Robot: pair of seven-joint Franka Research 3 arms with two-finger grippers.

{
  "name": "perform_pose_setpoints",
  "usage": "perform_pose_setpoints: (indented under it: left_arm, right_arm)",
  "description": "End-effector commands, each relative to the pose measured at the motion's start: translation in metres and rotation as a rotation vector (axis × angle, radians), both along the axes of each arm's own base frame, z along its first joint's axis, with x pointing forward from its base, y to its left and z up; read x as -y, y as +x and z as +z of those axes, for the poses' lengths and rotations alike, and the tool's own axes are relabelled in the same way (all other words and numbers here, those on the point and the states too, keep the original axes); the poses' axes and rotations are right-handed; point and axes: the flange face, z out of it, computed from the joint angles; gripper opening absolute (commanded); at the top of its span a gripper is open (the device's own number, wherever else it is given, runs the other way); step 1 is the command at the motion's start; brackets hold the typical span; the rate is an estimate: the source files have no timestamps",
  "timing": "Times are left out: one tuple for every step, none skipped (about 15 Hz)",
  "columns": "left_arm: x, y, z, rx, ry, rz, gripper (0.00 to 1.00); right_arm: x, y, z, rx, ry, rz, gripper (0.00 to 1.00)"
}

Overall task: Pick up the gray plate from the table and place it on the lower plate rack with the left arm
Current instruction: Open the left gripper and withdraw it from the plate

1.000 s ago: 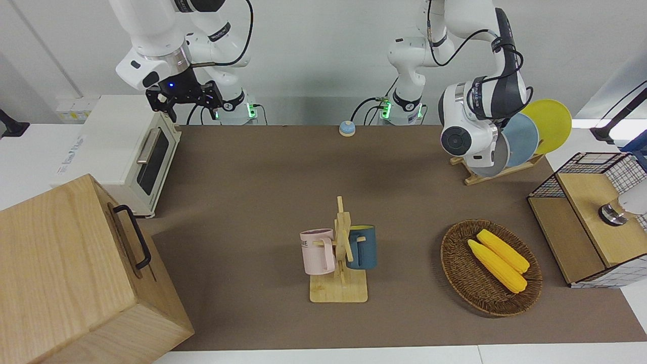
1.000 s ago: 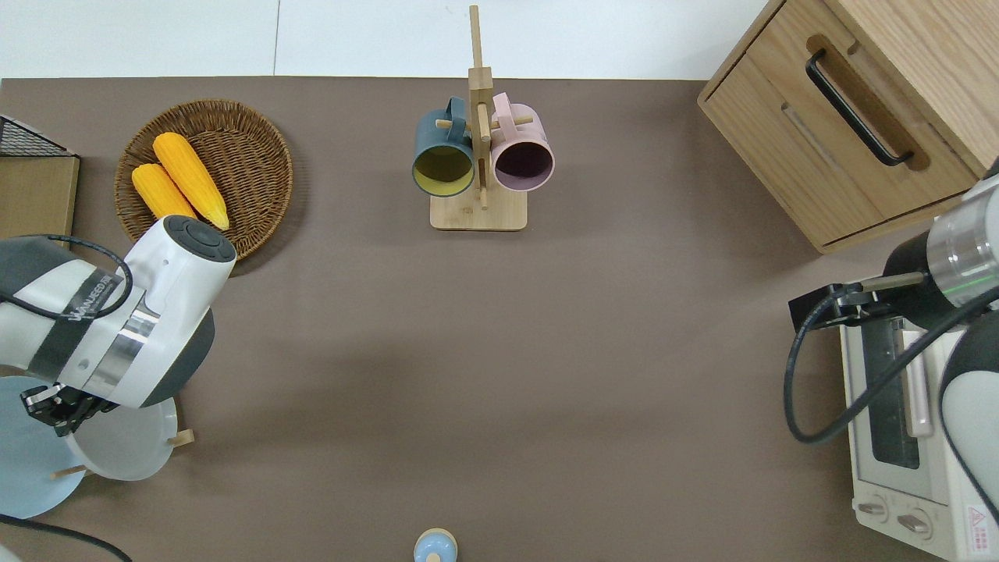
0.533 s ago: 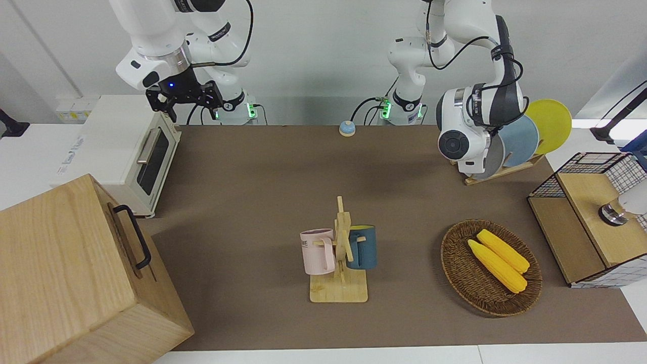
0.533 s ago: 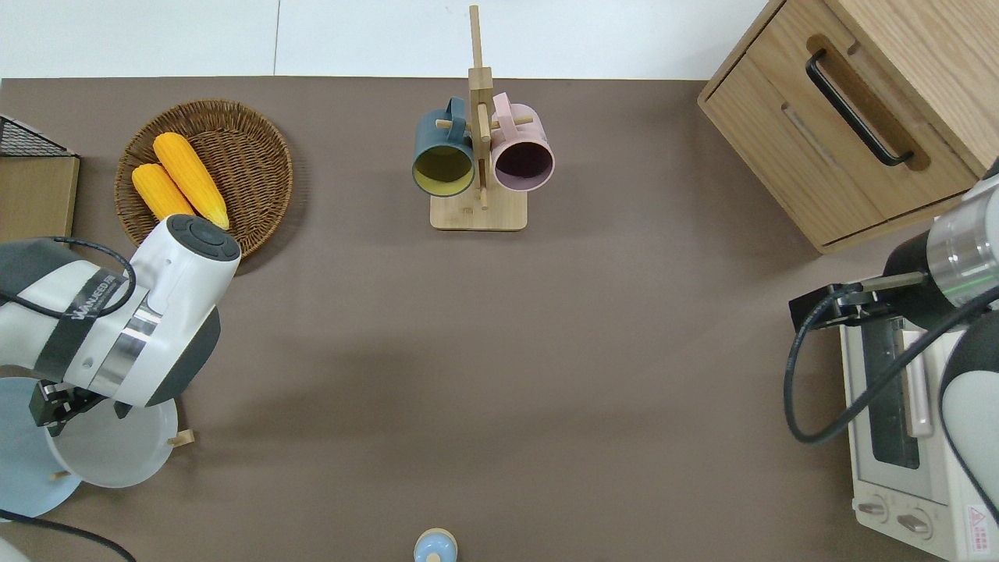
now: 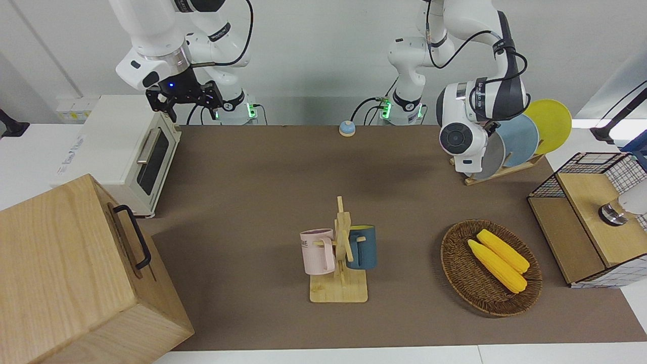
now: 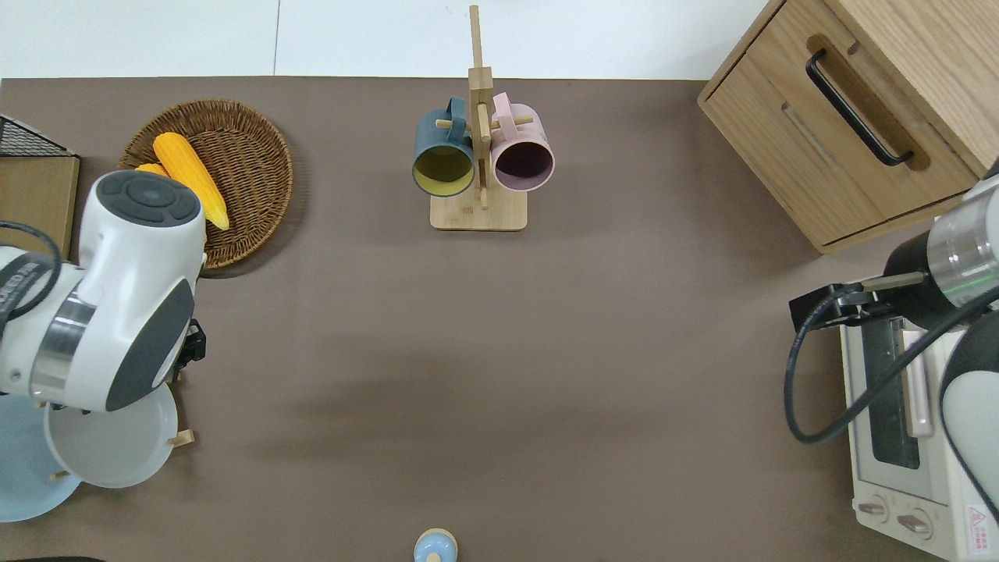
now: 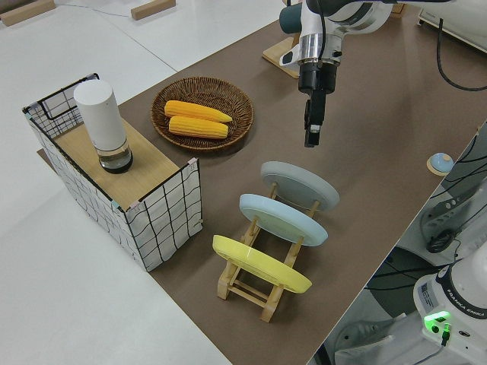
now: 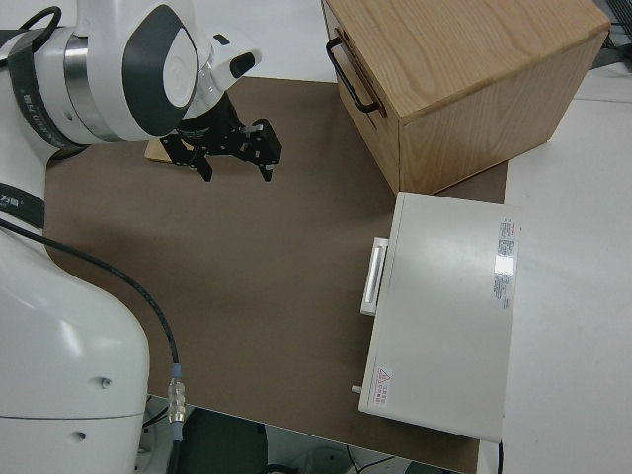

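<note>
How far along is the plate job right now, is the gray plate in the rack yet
Done, it seems: the gray plate leans in the lower plate rack with the blue plate and yellow plate, in the slot farthest from the yellow one. The left gripper is off the plate and holds nothing; its fingers are open. Nothing is in hand. Only parking the left arm seems left. The right arm is parked.

Bright, even light from above; soft shadows on the brown counter [image 6: 546,351], sharp focus, glare on the toaster oven [image 8: 504,259] top
</note>
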Motion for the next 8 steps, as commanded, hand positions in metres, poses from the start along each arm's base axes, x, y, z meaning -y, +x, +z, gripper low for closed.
perform_pose_setpoints:
  left_arm:
    - [0.011,-0.007,0.057,0.136,-0.163,-0.019,0.98]
    - [0.015,-0.009,0.068,0.166,-0.218,-0.035,0.98]
    - [0.014,-0.010,0.080,0.194,-0.270,-0.056,0.98]
    - [0.015,-0.013,0.089,0.207,-0.311,-0.075,0.99]
    - [0.015,-0.012,0.101,0.218,-0.342,-0.101,0.99]
    - [0.012,-0.009,0.117,0.236,-0.376,-0.129,0.99]
    - [0.007,-0.007,0.126,0.241,-0.407,-0.163,0.99]
    - [0.002,-0.006,0.136,0.240,-0.440,-0.211,0.99]
  right_arm:
    - [0.002,-0.002,0.005,-0.001,-0.009,-0.016,0.983]
    - [0.002,-0.002,0.005,-0.001,-0.009,-0.016,0.983]
    - [0.002,-0.002,0.005,-0.001,-0.009,-0.016,0.983]
    - [0.002,-0.002,0.005,-0.001,-0.009,-0.016,0.983]
    - [0.002,-0.002,0.005,-0.001,-0.009,-0.016,0.983]
    - [0.002,-0.002,0.005,-0.001,-0.009,-0.016,0.983]
    - [0.002,-0.002,0.005,-0.001,-0.009,-0.016,0.983]
    - [0.002,-0.002,0.005,-0.001,-0.009,-0.016,0.983]
